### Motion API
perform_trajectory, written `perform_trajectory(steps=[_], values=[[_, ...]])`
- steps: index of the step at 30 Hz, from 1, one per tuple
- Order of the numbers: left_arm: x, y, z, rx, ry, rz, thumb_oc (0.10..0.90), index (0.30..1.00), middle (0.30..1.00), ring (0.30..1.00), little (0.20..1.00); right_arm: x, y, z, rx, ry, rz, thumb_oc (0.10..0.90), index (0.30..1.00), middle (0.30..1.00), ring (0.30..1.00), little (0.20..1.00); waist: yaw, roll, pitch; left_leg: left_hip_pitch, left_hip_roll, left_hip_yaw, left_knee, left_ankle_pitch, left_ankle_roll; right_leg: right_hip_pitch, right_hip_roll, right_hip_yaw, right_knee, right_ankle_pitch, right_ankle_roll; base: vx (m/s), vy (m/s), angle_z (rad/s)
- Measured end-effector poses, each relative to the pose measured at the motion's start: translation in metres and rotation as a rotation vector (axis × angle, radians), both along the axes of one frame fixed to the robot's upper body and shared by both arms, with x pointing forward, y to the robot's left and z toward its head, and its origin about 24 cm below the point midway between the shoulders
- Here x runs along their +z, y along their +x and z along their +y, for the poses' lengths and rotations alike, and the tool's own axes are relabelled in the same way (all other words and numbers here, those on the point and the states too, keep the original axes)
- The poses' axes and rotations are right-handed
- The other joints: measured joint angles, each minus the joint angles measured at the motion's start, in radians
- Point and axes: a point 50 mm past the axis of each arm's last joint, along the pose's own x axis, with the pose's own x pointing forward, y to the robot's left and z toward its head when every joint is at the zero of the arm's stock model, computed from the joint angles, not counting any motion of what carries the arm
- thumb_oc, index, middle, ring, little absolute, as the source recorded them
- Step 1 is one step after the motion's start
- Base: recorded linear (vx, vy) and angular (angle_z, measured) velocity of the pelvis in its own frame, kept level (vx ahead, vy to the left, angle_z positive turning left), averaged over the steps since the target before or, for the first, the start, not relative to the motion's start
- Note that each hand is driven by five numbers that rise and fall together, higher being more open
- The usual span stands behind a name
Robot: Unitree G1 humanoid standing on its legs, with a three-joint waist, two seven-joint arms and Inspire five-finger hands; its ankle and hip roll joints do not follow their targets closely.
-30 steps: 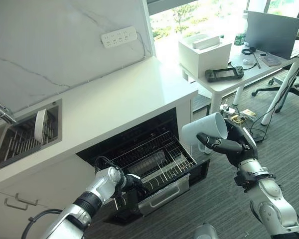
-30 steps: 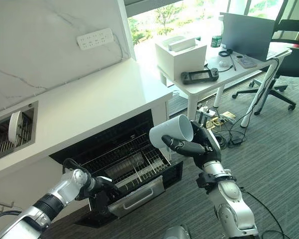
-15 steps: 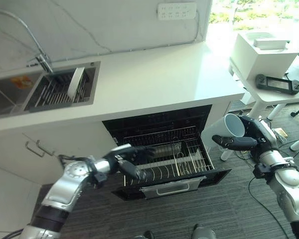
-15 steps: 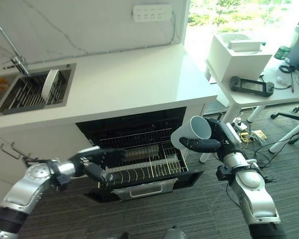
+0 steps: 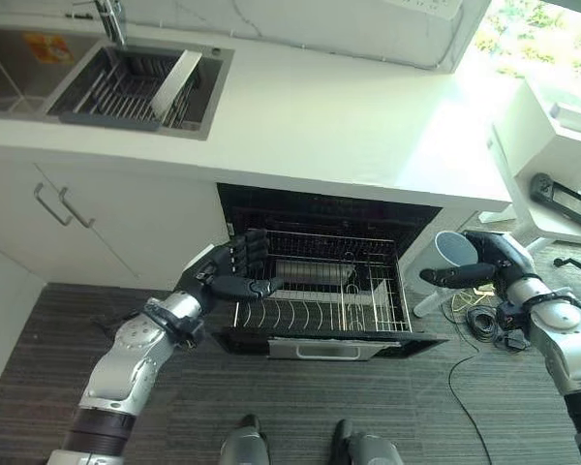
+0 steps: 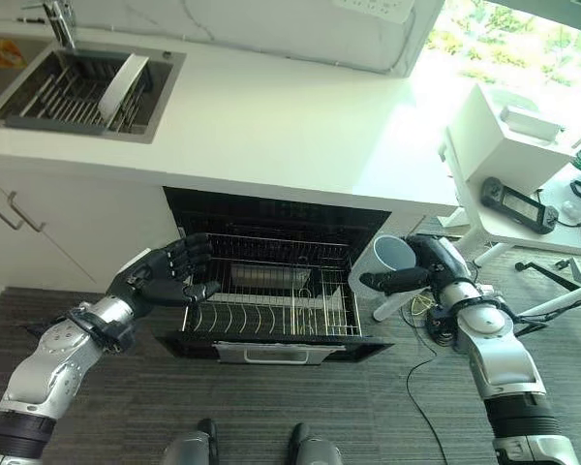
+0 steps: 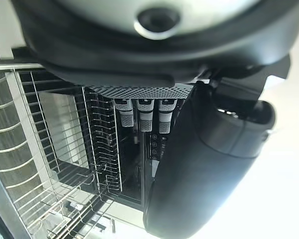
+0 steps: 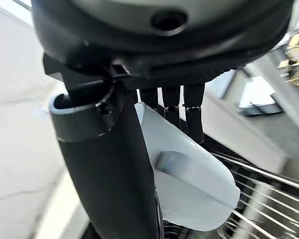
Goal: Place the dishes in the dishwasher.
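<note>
Left eye view: the right hand holds one white mug just off the right side of the pulled-out dishwasher rack, thumb and fingers curled round it, its mouth turned toward the camera. The left hand hovers at the rack's left edge, fingers loosely bent and holding nothing. One plate stands on edge in the sink at the far left of the white table. The step in hand looks like carrying the mug to the rack; the next move calls for swinging it left over the wires, tipping the mouth downward and lowering it into a free row before the fingers let go.

Right eye view: the same layout. The mug is level with the rack's right edge and not yet over it, and one game controller lies on the side desk.

Left wrist view: the left hand's fingers hang mostly open above the rack, touching nothing.

Right wrist view: the thumb presses the mug against the fingers, handle facing the camera, rack wires past it.

Count: one mug, one plate, one rack, two hands
</note>
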Motion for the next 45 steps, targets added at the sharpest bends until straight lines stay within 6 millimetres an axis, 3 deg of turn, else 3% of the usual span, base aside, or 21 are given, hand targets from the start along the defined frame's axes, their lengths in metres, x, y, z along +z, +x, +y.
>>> perform_trajectory(steps=[1, 3, 5, 7, 11, 13, 16, 22, 28, 39, 40, 41, 45], values=[[0.010, 0.002, 0.002, -0.010, 0.012, -0.037, 0.800, 0.900, 0.900, 0.900, 0.900, -0.008, 0.000, 0.001, -0.002, -0.002, 0.046, 0.400, 0.300, 0.300, 0.300, 0.300, 0.022, -0.020, 0.020, -0.028, 0.012, -0.013, 0.023, -0.003, -0.012, -0.011, 0.003, 0.004, -0.028, 0.008, -0.008, -0.24, -0.271, 0.19], [0.033, 0.010, 0.004, -0.012, 0.036, -0.121, 0.800, 0.900, 0.900, 0.900, 0.900, -0.007, 0.008, 0.000, -0.010, -0.004, 0.060, 0.400, 0.300, 0.300, 0.300, 0.300, 0.033, -0.028, 0.067, -0.090, 0.037, -0.044, 0.036, 0.024, -0.033, -0.046, 0.036, -0.007, -0.025, 0.012, -0.030, -0.20, -0.164, 0.21], [0.066, 0.020, 0.002, -0.043, 0.112, -0.231, 0.800, 0.900, 0.900, 0.900, 0.900, 0.013, 0.027, -0.004, -0.043, -0.018, 0.023, 0.400, 0.300, 0.300, 0.300, 0.300, 0.048, -0.011, 0.152, -0.143, 0.057, -0.060, 0.030, 0.052, -0.041, -0.090, 0.059, -0.030, -0.033, 0.034, -0.059, -0.16, -0.096, 0.13], [0.069, 0.022, -0.002, -0.053, 0.091, -0.239, 0.800, 0.900, 0.900, 0.900, 0.900, 0.023, 0.033, -0.005, -0.044, -0.009, 0.013, 0.400, 0.300, 0.300, 0.300, 0.300, 0.053, 0.013, 0.178, -0.153, 0.055, -0.061, 0.023, 0.070, -0.046, -0.104, 0.056, -0.029, -0.028, 0.035, -0.059, -0.18, -0.081, 0.04], [0.097, 0.029, -0.016, -0.095, 0.044, -0.350, 0.800, 0.900, 0.900, 0.900, 0.900, 0.047, 0.053, -0.014, -0.075, 0.002, 0.009, 0.400, 0.300, 0.300, 0.300, 0.300, 0.058, 0.043, 0.229, -0.187, 0.039, -0.046, 0.015, 0.082, -0.036, -0.136, 0.044, -0.027, -0.051, 0.060, -0.059, -0.10, 0.036, 0.01], [0.101, 0.030, -0.018, -0.097, 0.023, -0.364, 0.800, 0.900, 0.900, 0.900, 0.900, 0.055, 0.058, -0.015, -0.071, -0.016, 0.007, 0.400, 0.300, 0.300, 0.300, 0.300, 0.065, 0.060, 0.239, -0.188, 0.031, -0.039, 0.014, 0.082, -0.029, -0.138, 0.036, -0.026, -0.053, 0.063, -0.055, -0.10, 0.108, 0.00], [0.106, 0.029, -0.022, -0.110, -0.040, -0.388, 0.800, 0.900, 0.900, 0.900, 0.900, 0.095, 0.066, -0.023, -0.078, -0.071, -0.073, 0.400, 0.300, 0.300, 0.300, 0.300, 0.073, 0.119, 0.255, -0.186, 0.000, -0.008, -0.018, 0.093, -0.010, -0.167, 0.004, 0.006, -0.054, 0.076, -0.037, -0.09, 0.088, -0.11], [0.111, 0.027, -0.025, -0.128, -0.086, -0.434, 0.800, 0.900, 0.900, 0.900, 0.900, 0.131, 0.077, -0.017, -0.071, -0.109, -0.132, 0.400, 0.300, 0.300, 0.300, 0.300, 0.074, 0.129, 0.256, -0.209, -0.019, 0.012, -0.038, 0.100, 0.001, -0.209, -0.016, 0.020, -0.054, 0.080, -0.032, -0.06, 0.081, -0.04], [0.112, 0.028, -0.027, -0.121, -0.116, -0.449, 0.800, 0.900, 0.900, 0.900, 0.900, 0.142, 0.084, -0.013, -0.054, -0.198, -0.102, 0.400, 0.300, 0.300, 0.300, 0.300, 0.073, 0.131, 0.256, -0.204, -0.025, 0.023, -0.054, 0.104, 0.006, -0.220, -0.020, 0.031, -0.054, 0.080, -0.031, -0.02, 0.032, -0.03], [0.119, 0.028, -0.027, -0.112, -0.141, -0.488, 0.800, 0.900, 0.900, 0.900, 0.900, 0.139, 0.085, -0.014, -0.037, -0.260, -0.004, 0.400, 0.300, 0.300, 0.300, 0.300, 0.075, 0.131, 0.256, -0.205, -0.030, 0.025, -0.070, 0.109, 0.008, -0.228, -0.022, 0.033, -0.056, 0.080, -0.031, 0.00, 0.000, 0.00], [0.120, 0.028, -0.027, -0.112, -0.142, -0.490, 0.800, 0.900, 0.900, 0.900, 0.900, 0.138, 0.085, -0.014, -0.034, -0.277, 0.011, 0.422, 0.333, 0.333, 0.333, 0.333, 0.075, 0.131, 0.256, -0.205, -0.030, 0.024, -0.071, 0.109, 0.008, -0.228, -0.022, 0.033, -0.057, 0.080, -0.031, 0.00, 0.000, 0.00], [0.121, 0.028, -0.027, -0.112, -0.142, -0.492, 0.800, 0.900, 0.900, 0.900, 0.900, 0.137, 0.085, -0.014, -0.032, -0.287, 0.026, 0.800, 0.900, 0.900, 0.900, 0.900, 0.075, 0.131, 0.256, -0.205, -0.030, 0.024, -0.071, 0.109, 0.008, -0.228, -0.022, 0.033, -0.057, 0.080, -0.031, 0.00, 0.000, 0.00], [0.124, 0.028, -0.028, -0.115, -0.142, -0.503, 0.800, 0.900, 0.900, 0.900, 0.900, 0.134, 0.085, -0.016, -0.044, -0.294, 0.057, 0.800, 0.900, 0.900, 0.900, 0.900, 0.076, 0.131, 0.256, -0.205, -0.032, 0.024, -0.071, 0.110, 0.009, -0.228, -0.023, 0.033, -0.057, 0.080, -0.031, 0.00, 0.000, 0.00]])
